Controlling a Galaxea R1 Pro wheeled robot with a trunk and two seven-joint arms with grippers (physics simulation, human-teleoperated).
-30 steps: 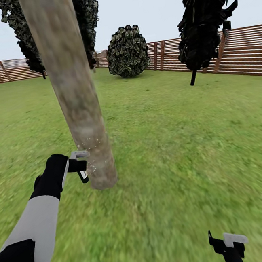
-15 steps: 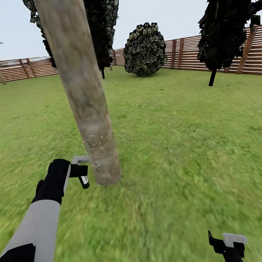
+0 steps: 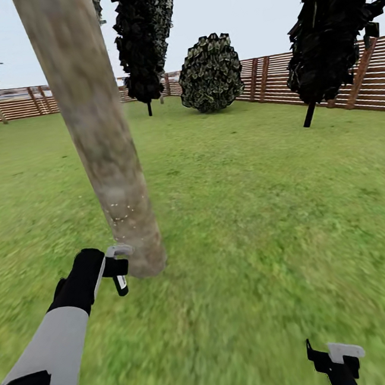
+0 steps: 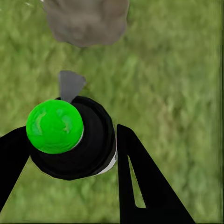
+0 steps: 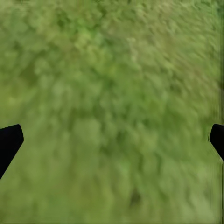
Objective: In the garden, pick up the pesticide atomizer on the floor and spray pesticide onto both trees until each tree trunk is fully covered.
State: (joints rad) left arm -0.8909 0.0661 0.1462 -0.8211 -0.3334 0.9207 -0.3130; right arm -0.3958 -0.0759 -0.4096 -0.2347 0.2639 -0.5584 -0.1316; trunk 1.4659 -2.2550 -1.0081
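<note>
Pesticide atomizer [image 4: 70, 137] sits pinched between the two black fingers of the left gripper [image 3: 118, 268], dark round body with a green top toward the wrist camera and a grey nozzle pointing at the trunk's foot; held low and level, just beside the tree trunk [image 3: 101, 149], so the spray can reach the flared base; a few whitish specks of pesticide [image 3: 120, 211] dot the bark a little above the gripper, the bark higher up looks bare, so coverage seems far from complete; trunk leans across the head view from the upper left down to the lawn [image 3: 267, 220]; right gripper [image 3: 337, 360] hangs low over bare grass, well apart from the tree, fingers spread wide and holding nothing, presumably parked out of the way; beyond, a round bush [image 3: 211, 74], dark narrow trees, and the slatted fence [image 3: 263, 80] closing the garden.
</note>
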